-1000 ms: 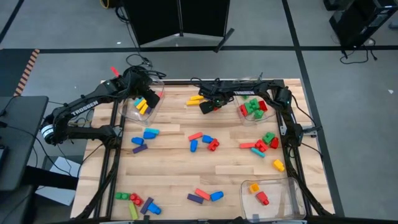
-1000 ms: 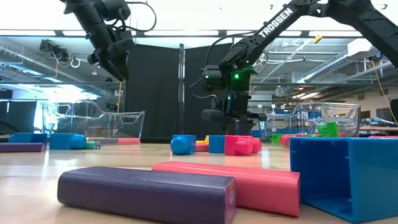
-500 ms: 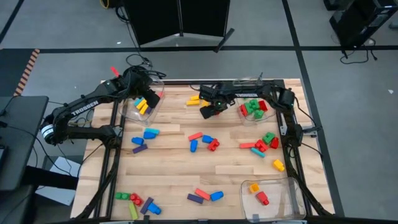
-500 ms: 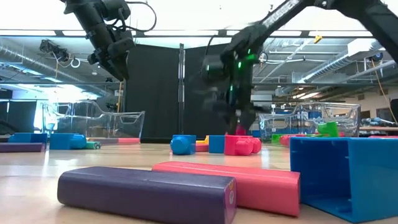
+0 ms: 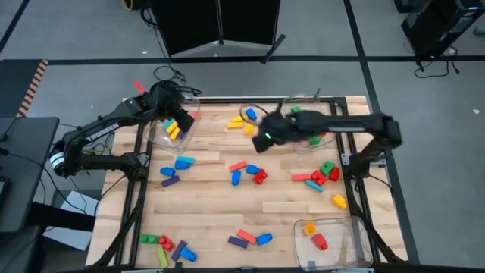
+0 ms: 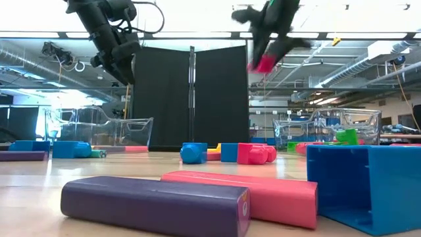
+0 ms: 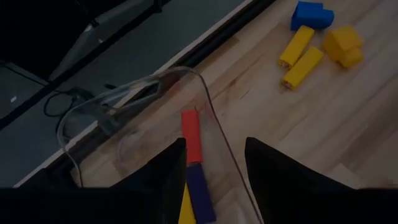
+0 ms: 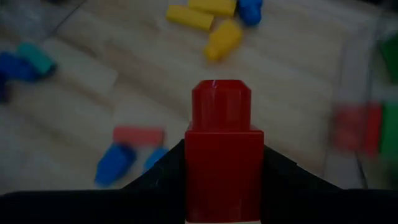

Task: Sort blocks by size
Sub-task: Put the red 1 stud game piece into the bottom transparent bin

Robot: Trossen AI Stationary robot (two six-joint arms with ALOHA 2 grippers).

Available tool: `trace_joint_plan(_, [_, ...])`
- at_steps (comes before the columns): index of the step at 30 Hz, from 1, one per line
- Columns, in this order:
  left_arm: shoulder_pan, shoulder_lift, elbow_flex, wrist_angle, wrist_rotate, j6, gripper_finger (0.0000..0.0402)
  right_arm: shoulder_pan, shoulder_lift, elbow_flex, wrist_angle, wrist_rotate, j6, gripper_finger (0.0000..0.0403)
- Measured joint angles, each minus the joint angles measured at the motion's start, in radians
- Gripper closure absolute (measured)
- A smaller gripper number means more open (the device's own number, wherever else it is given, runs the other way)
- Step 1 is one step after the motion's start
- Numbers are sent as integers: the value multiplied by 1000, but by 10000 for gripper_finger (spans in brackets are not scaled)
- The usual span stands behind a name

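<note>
Lifted off worktop since prior frame: right hand, pinching small red plastic brick | left hand spread above clear plastic bin

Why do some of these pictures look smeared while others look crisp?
High view: the right hand is streaked with motion blur, the table sharp. Low view: that hand and its red block smear up high; the near purple bar is crisp. Right wrist view: the red block is sharp, everything behind it blurred. Left wrist view: dim, the left hand in shadow.
</note>
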Motion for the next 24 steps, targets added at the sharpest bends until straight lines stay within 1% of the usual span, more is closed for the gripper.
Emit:
trace_joint_plan(4, [-59, -26, 0, -18, 0, 1, 231, 146, -80, 0, -144, 27, 188, 262])
trace_joint_plan(8, [-177, -52, 1, 7, 0, -36, 231, 295, -128, 0, -292, 24, 405, 262])
trace_joint_plan(11, [-280, -62, 1, 31, -10, -90, 231, 413, -136, 0, -368, -13, 573, 262])
trace_joint_plan(15, [-424, -63, 2, 32, -100, -154, 231, 574, -128, 0, -382, -58, 755, 262])
trace_joint_plan(20, [-587, -63, 2, 42, -192, -251, 231, 761, -92, 0, -383, -168, 965, 262])
trace_joint_plan(24, [-690, -62, 2, 53, -238, -309, 231, 900, -50, -5, -365, -215, 1122, 262])
